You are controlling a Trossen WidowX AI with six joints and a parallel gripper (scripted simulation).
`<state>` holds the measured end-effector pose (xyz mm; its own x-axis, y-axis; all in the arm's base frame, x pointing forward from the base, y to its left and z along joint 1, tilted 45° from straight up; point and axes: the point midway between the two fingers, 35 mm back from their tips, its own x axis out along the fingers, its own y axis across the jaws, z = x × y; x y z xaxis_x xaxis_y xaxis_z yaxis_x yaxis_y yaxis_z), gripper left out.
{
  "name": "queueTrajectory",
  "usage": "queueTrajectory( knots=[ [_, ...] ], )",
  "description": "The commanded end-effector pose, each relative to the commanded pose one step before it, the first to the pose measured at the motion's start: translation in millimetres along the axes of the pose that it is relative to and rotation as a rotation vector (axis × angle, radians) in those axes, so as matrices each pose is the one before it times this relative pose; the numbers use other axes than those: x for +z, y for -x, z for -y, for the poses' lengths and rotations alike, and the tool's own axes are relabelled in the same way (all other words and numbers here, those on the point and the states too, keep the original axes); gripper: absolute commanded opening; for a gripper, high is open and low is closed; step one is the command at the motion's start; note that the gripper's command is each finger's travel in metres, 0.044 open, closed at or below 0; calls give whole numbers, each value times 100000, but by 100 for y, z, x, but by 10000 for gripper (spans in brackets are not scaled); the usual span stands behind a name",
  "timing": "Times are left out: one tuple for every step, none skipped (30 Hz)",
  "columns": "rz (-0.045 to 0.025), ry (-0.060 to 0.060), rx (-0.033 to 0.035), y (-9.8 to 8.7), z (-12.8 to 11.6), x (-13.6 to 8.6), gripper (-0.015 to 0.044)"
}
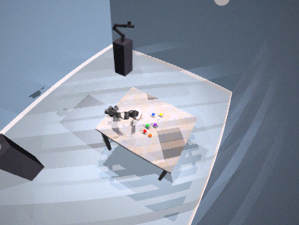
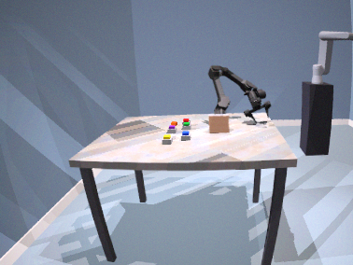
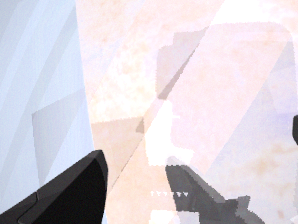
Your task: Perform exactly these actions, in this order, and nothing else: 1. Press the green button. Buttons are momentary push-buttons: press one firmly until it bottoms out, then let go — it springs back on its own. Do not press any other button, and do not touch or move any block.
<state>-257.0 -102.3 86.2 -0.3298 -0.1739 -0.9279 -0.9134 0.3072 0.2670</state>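
Observation:
The green button [image 1: 147, 126] [image 2: 186, 124] sits on a small base on the table. It is close to the red button in the top and exterior views and is not in the wrist view. My gripper [image 2: 260, 118] [image 3: 201, 143] is open, with its two fingers wide apart and nothing between them. In the exterior view it points down over the table's right side, well to the right of the green button, beyond a tan box. Its exact height above the table is hard to tell.
The other buttons are red [image 1: 145, 131] [image 2: 186, 119], orange [image 1: 149, 135] [image 2: 174, 123], purple [image 1: 155, 124] [image 2: 172, 128], blue [image 1: 153, 114] [image 2: 186, 133] and yellow [image 1: 160, 115] [image 2: 167, 137]. A tan box [image 2: 218, 124] stands between the buttons and my gripper.

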Motion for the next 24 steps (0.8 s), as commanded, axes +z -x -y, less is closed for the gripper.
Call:
queueTrajectory(
  knots=[
    [-109,545,95,20,-9,-56,400],
    [-326,1634,288,61,-28,-168,400],
    [-539,2721,486,103,-50,-280,400],
    [-746,3804,695,145,-77,-392,400],
    [-945,4882,919,188,-111,-505,400],
    [-1132,5952,1161,231,-156,-616,400],
    [-1213,6528,1325,257,-200,-675,400],
    [-1178,6510,1376,258,-232,-671,400],
    [-1140,6490,1426,260,-264,-665,400],
    [-1100,6469,1475,262,-296,-658,400],
    [-1057,6447,1524,263,-328,-648,400],
    [-1012,6425,1572,265,-360,-637,400],
    [-964,6403,1619,266,-392,-624,400],
    [-913,6379,1666,268,-423,-610,400],
    [-860,6356,1711,270,-454,-594,400],
    [-804,6332,1754,271,-484,-576,400],
    [-746,6307,1796,273,-514,-556,400],
    [-685,6282,1836,275,-542,-535,400],
    [-622,6256,1875,276,-570,-512,400],
    [-491,6188,1917,281,-603,-457,400],
    [-260,6063,1954,290,-638,-357,400],
    [-184,6037,1974,291,-657,-328,400],
    [-107,6012,1990,293,-676,-297,400],
    [-29,5985,2004,294,-692,-266,400]
  ],
)
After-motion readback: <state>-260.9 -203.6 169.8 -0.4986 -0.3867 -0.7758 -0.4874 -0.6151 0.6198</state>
